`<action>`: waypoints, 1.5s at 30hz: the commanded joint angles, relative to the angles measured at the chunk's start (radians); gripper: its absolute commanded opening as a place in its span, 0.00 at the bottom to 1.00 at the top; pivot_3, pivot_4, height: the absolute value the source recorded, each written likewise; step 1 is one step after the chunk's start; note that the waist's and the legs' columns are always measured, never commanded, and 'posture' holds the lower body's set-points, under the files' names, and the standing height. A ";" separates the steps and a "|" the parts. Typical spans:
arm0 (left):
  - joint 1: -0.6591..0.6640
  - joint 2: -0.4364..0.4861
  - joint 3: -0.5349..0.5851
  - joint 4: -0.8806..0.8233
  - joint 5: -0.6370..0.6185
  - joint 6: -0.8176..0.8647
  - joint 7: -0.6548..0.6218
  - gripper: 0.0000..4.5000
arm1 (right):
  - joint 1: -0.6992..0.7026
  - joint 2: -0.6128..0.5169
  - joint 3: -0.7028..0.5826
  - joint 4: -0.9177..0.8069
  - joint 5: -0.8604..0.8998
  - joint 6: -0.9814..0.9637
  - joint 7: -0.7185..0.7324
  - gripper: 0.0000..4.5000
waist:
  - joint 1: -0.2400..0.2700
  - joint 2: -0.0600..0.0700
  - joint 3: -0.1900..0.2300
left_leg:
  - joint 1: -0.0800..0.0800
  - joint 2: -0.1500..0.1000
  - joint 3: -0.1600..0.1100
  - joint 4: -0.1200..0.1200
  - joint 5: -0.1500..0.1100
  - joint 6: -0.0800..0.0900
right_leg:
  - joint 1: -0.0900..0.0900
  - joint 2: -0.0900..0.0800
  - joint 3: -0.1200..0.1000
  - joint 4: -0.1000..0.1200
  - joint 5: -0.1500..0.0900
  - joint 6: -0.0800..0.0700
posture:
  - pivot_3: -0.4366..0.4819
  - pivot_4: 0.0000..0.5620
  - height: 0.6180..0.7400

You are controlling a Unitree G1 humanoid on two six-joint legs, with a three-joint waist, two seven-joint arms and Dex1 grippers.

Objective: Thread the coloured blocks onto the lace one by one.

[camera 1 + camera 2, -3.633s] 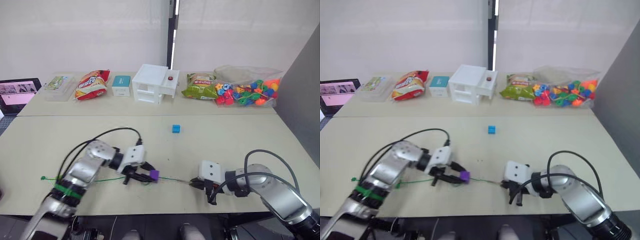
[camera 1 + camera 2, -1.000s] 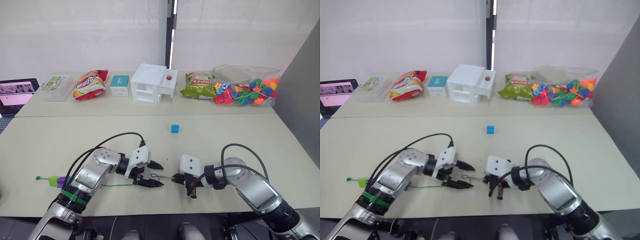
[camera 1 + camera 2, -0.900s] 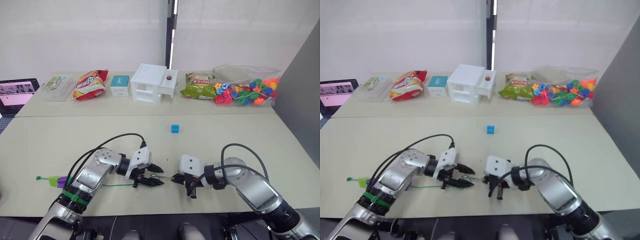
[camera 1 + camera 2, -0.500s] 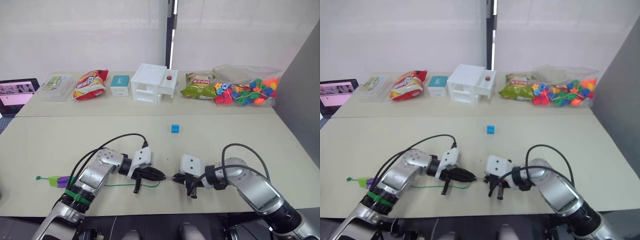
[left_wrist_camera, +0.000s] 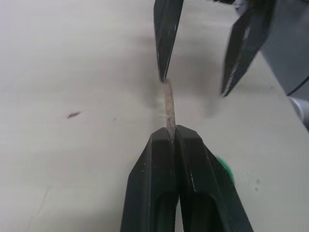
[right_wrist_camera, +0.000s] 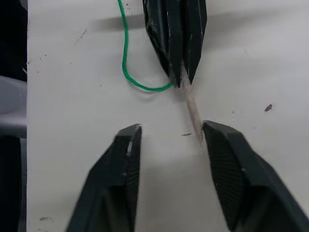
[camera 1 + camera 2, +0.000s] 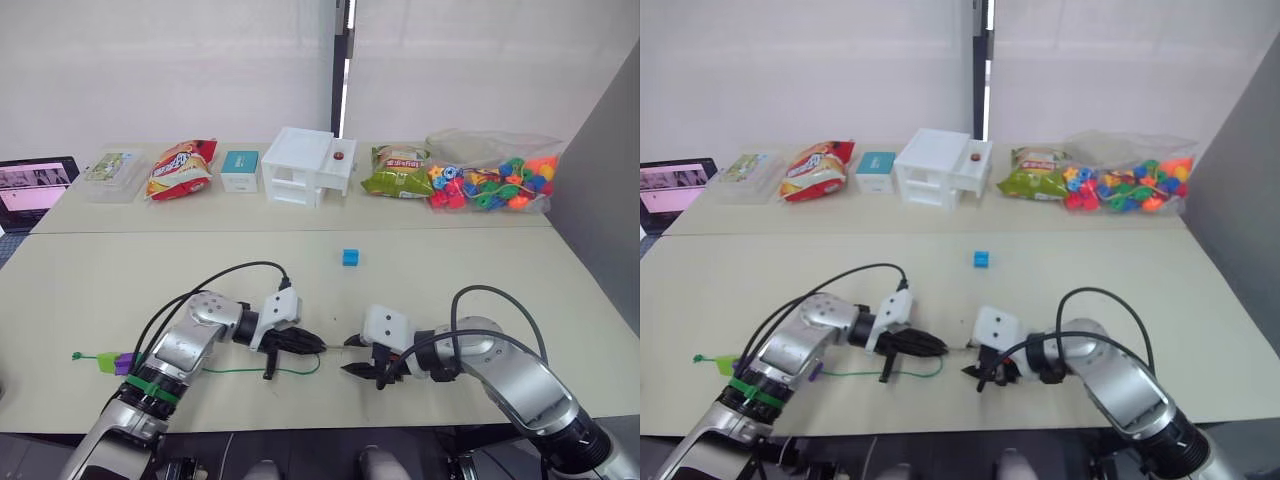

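Near the front edge of the worktop (image 7: 480, 262): left pincer (image 7: 312, 345) clamped tight on the lace (image 7: 225, 371), gripping its stiff pale tip (image 5: 169, 108), which juts out toward the right pincer (image 7: 362, 368). Right pincer spread wide, one finger (image 6: 223, 171) touching or nearly touching the tip's far end, the other well off it. Green cord looping just behind the left pincer, then trailing along the front edge toward the worktop's left end. Threaded there, close to the lace's small green end: a purple block (image 7: 123, 362) and a light green block (image 7: 105, 361), side by side. Blue block (image 7: 350, 257) loose at mid-worktop, well apart from both pincers. Along the back edge: white drawer unit (image 7: 309, 166), snack packets, bag of bright beads (image 7: 495, 186).
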 commanded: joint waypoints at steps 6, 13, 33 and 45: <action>0.098 0.116 0.122 -0.154 -0.071 0.077 0.010 0.00 | 0.066 0.239 -0.258 -0.062 0.081 0.150 -0.311 0.99 | -0.004 0.000 0.000 | 0.000 0.001 0.000 -0.001 0.000 0.000 | -0.001 0.000 0.000 0.001 0.000 0.000 | 0.48 0.27 1.00; 0.164 0.162 0.195 -0.247 -0.116 0.157 0.061 0.00 | 0.027 0.588 -0.161 0.108 -0.143 0.042 -0.769 0.99 | -0.004 0.000 0.000 | 0.001 0.001 0.000 -0.002 0.000 -0.001 | -0.001 0.000 0.000 0.001 0.000 0.000 | 0.48 0.27 1.00; 0.231 0.218 0.248 -0.372 -0.155 0.245 0.136 0.00 | -0.368 0.839 -0.284 0.984 -0.218 -0.555 -1.058 0.99 | -0.037 0.001 0.000 | 0.001 0.001 0.000 -0.008 0.001 -0.002 | -0.004 -0.001 0.001 0.001 0.001 -0.001 | 0.48 0.27 1.00; 0.291 0.233 0.273 -0.363 -0.158 0.196 0.141 0.00 | -0.418 0.839 -0.281 1.150 -0.184 -0.667 -1.019 0.99 | -0.055 0.001 0.000 | 0.002 0.001 0.000 -0.011 0.001 -0.002 | -0.004 -0.001 0.001 0.001 0.001 -0.001 | 0.48 0.27 1.00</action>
